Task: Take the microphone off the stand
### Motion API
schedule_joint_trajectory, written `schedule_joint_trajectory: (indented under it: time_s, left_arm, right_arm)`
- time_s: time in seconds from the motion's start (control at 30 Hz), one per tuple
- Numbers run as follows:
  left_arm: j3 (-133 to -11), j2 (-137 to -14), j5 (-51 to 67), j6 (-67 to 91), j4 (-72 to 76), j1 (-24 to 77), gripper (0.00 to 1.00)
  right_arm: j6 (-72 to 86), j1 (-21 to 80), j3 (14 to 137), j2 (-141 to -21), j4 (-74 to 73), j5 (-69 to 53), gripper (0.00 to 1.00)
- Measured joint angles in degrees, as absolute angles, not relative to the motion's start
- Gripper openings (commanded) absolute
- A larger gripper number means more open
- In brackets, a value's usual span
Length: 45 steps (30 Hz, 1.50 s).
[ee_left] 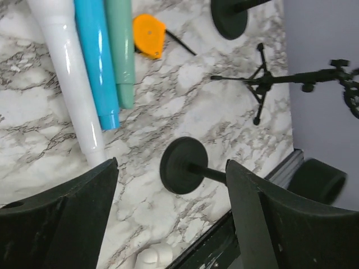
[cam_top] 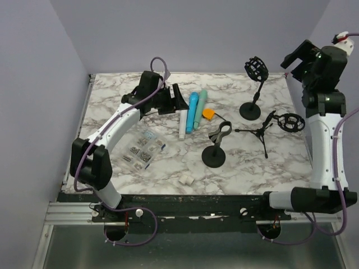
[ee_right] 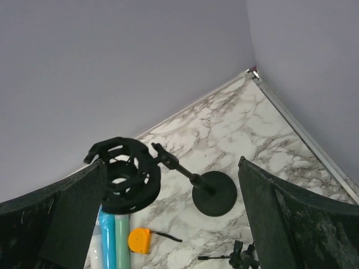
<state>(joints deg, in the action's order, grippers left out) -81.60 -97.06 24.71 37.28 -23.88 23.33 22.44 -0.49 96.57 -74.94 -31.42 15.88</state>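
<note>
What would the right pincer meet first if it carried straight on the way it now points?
Most likely the shock-mount microphone stand: its stem sits midway in the gap of the open right pincer. Depth is unclear, so it could pass above it.

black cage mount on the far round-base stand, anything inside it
Nothing fills the black cage mount: only its own bands, with background showing through the gaps. Its underside is hidden.

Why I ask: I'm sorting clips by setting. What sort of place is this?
Probably a robot test cell: marble-patterned table, plain lavender walls boxing it in, two arms bolted at its near edge.
</note>
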Motion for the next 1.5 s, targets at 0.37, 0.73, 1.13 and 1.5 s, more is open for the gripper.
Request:
schedule_joint_trajectory:
  time_s: [0.37,0.73,1.13,1.5]
  left_arm:
    - [-81.7,-77.8,30.9,27.9,-23.2,23.4,0.86]
    - [-75.5,-74.8,31.1,20.0,-22.8,26.3,0.85]
    - [-74.0,-74.5,31.0,18.3,-21.9,26.5,0.85]
    - [-73.6,-74.5,30.8,17.7,-21.4,27.1,0.85]
  right_arm:
    - [34.9,-19.2,93.6,-86.9,-22.5,-22.3,0.82]
    - [38.9,-18.9,93.0,-92.6,-14.3,-35.3,0.56]
    - [39.0,-18.9,90.0,-98.9,-12.4,-38.5,0.56]
    - [39.8,-18.9,85.3,-99.1,-6.9,-40.0,0.53]
